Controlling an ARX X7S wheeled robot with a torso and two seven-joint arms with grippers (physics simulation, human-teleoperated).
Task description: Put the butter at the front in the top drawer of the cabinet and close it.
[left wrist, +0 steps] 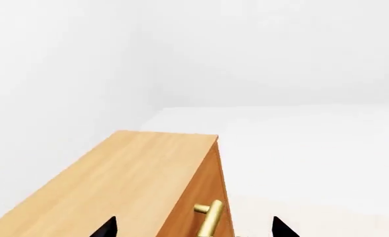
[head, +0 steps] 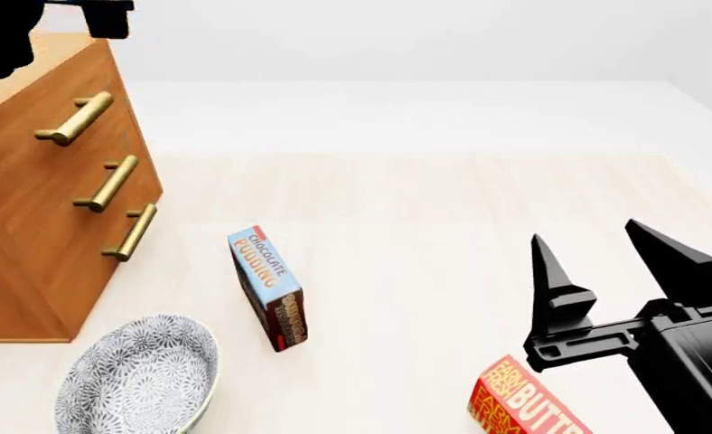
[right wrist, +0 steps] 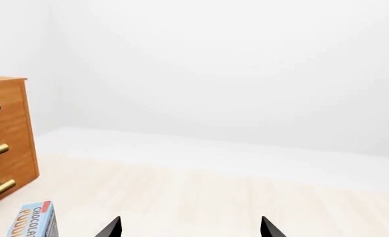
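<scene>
**A:** Right gripper [head: 607,251] is spread wide and empty, hovering off to the right of the small red rectangular butter box with yellow lettering [head: 528,404] near the front edge. I'd move over it, then drop straight down over its narrow sides.

**B:** Left gripper [left wrist: 193,228] is open too, over the brass bar handle [left wrist: 210,217] of the light brown wooden cabinet [head: 37,194]. The top drawer [head: 45,127] looks shut; the patterned grey bowl [head: 139,380] is empty.

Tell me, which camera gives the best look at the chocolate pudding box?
The head view: the chocolate pudding box shows whole there, to the right of the cabinet and the patterned bowl. The right wrist view catches only its corner; the left wrist view misses it.
</scene>
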